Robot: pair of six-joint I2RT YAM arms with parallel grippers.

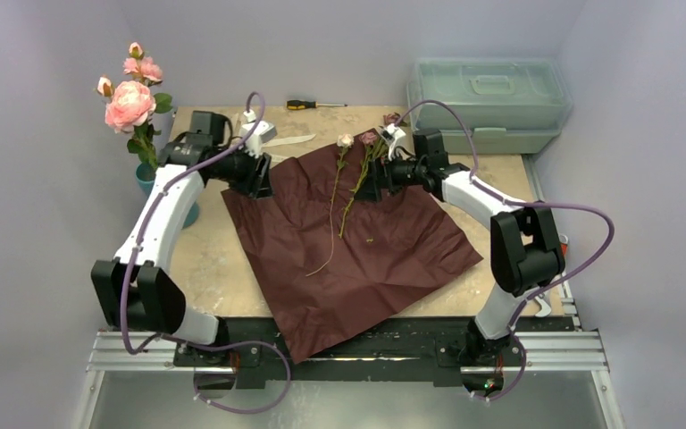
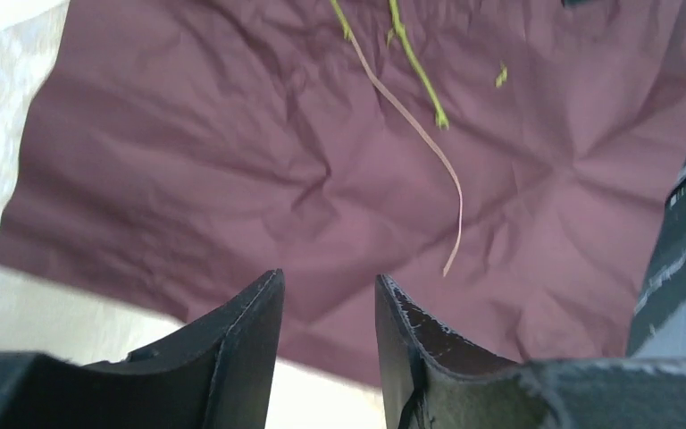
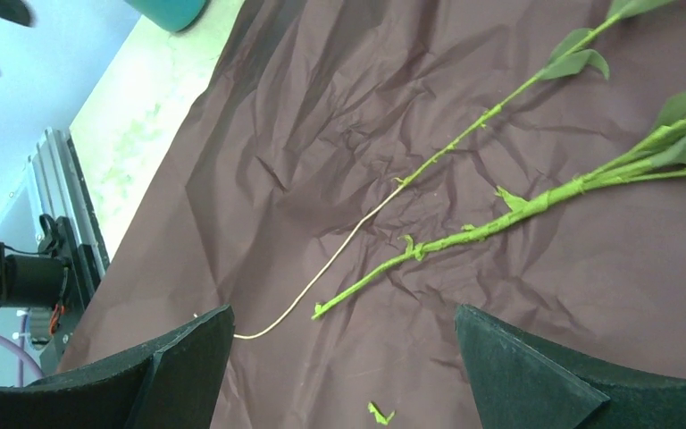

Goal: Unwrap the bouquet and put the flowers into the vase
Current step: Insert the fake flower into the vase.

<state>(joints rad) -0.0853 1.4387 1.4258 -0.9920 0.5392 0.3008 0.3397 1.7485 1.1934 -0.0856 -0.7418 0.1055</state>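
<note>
We see the maroon wrapping paper [image 1: 357, 250] spread flat on the surface [image 1: 205, 259]. Two rose stems [image 1: 358, 179] lie on its far part, one with a thin, bare cream lower end; the other pink roses [image 1: 130, 105] stand in the teal vase [image 1: 146, 177] at far left. Our left pincer [image 2: 329, 290] hangs over the paper, jaws partly apart — nothing between them. The right pincer [image 3: 344, 322] is spread wide above the stems — empty.

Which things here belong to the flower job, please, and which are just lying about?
Job: teal cylindrical vase; pink roses in it; loose green-stemmed flowers; flat maroon wrapping paper; cream ribbon.
Lying about: yellow-handled screwdriver; pale green translucent plastic toolbox.
</note>
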